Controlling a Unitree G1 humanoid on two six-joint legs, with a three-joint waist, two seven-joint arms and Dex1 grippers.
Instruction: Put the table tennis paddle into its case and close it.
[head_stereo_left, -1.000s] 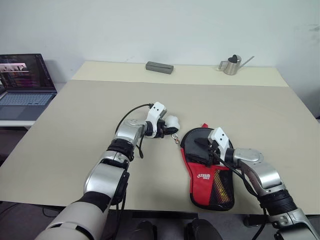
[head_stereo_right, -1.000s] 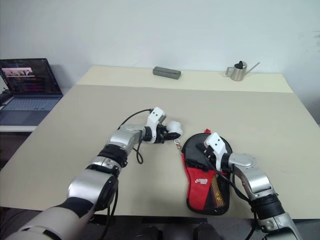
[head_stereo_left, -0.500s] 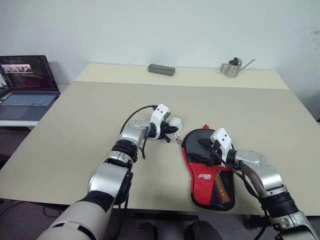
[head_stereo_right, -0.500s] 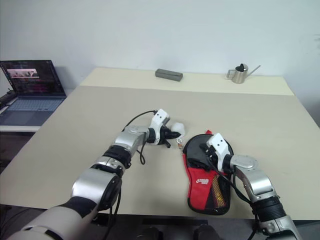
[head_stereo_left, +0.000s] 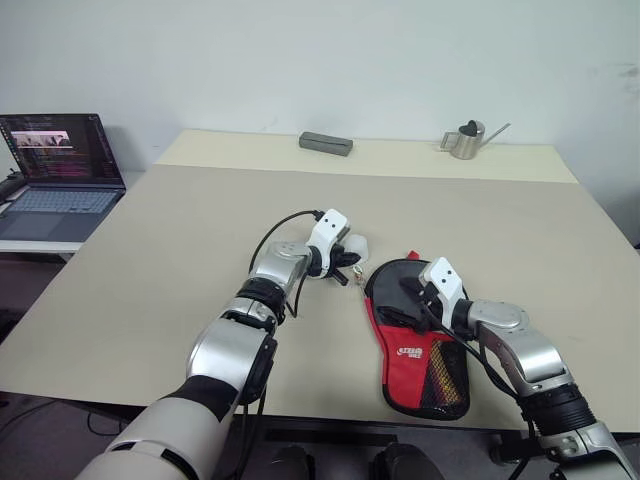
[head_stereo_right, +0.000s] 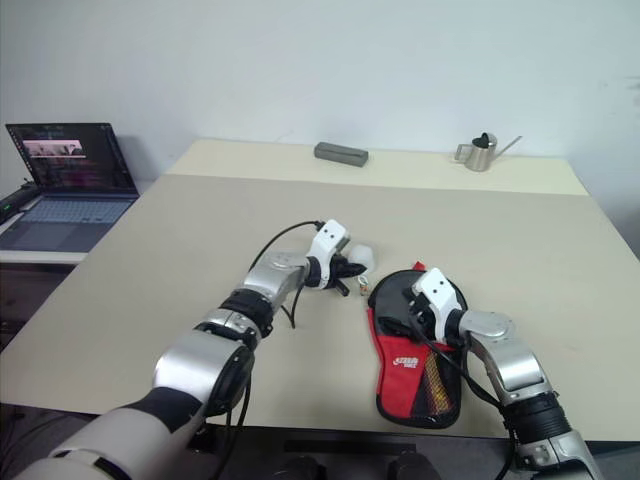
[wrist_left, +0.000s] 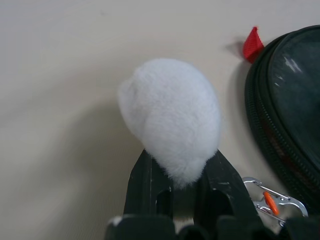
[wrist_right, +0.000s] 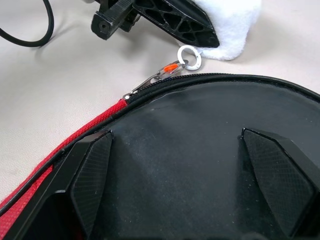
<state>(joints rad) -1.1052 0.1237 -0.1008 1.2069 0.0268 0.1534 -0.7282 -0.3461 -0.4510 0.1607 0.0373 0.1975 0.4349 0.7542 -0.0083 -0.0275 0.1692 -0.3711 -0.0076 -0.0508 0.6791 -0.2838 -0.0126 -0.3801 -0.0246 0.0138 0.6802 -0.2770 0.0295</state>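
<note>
**Two black fingers now pinch the pom-pom**

Two black fingers of the left gripper (wrist_left: 184, 187) have just squeezed together on the white pom-pom pull (wrist_left: 170, 117). A second ago they stood wider around it. Now the fluffy ball is caught between them, and a small silver clip (wrist_right: 172, 67) links it to the zip of the case (head_stereo_left: 418, 340).

The case lies flat on the desk (head_stereo_left: 180, 250), just beside the left gripper, its black round part toward the far side and its red part toward the robot. The right gripper (wrist_right: 177, 165) rests on the black round part with its fingers spread wide, holding nothing, only pressing the case down.

I cannot see the table tennis paddle, so I think it is already inside. The zip looks shut along the red part, and I cannot tell how far round it goes. With one hand pinning the case and the other gripping the pull, the job looks like pulling the zip closed.

The desk is pale and wide. At its far edge sit a grey box (head_stereo_left: 325, 143) and a small metal watering can (head_stereo_left: 465, 138). An open laptop (head_stereo_left: 55, 175) stands on a side table by the white wall.
</note>
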